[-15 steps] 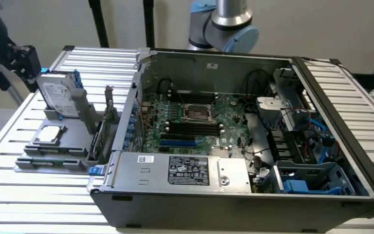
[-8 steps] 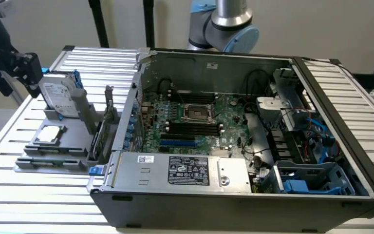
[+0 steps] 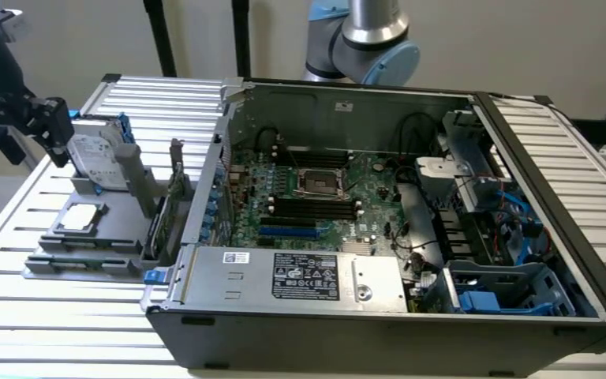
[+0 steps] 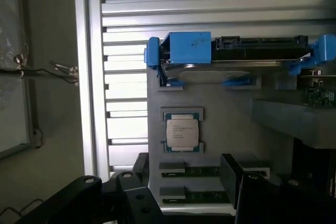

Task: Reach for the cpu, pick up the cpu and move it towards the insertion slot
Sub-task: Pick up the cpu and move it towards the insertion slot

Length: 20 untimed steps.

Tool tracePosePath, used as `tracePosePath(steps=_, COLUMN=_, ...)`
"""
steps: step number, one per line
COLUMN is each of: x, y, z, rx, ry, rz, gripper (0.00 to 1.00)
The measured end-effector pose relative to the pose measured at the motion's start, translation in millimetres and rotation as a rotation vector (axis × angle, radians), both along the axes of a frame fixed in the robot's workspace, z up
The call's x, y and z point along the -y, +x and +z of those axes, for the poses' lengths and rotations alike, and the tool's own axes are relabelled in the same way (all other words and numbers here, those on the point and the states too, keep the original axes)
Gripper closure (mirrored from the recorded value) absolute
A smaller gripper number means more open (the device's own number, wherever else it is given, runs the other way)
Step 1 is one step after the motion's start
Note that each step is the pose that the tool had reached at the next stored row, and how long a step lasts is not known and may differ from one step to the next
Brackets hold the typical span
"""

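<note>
The cpu (image 3: 80,219) lies flat, silvery top up, in a square recess of the grey holder tray (image 3: 56,264), on the exterior view's left outside the computer case. The wrist view looks down on the cpu (image 4: 182,131) from some way off. My gripper (image 3: 40,130) hangs above the far end of the tray, near the hard drive, well apart from the chip. Its black fingers (image 4: 131,195) stand wide apart, so the gripper (image 4: 184,192) is open and holds nothing. The insertion slot (image 3: 321,183), with a shiny frame and dark centre, sits on the motherboard inside the open case.
A silver hard drive with blue rails (image 3: 98,150) stands in the tray beyond the cpu, also seen as the hard drive (image 4: 236,56). Memory sticks (image 4: 189,172) lie in the tray's near slots. The case wall (image 3: 203,197) rises between tray and motherboard. Long black memory slots (image 3: 308,207) flank the socket.
</note>
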<state>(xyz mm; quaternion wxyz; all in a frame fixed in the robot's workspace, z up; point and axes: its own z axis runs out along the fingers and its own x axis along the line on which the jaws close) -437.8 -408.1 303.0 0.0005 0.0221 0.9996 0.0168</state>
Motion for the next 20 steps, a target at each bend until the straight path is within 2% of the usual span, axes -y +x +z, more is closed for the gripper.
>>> tracePosePath(steps=20, x=2.4, y=0.3, z=-36.4, rx=0.0, ry=0.0, rz=0.0, gripper=0.35)
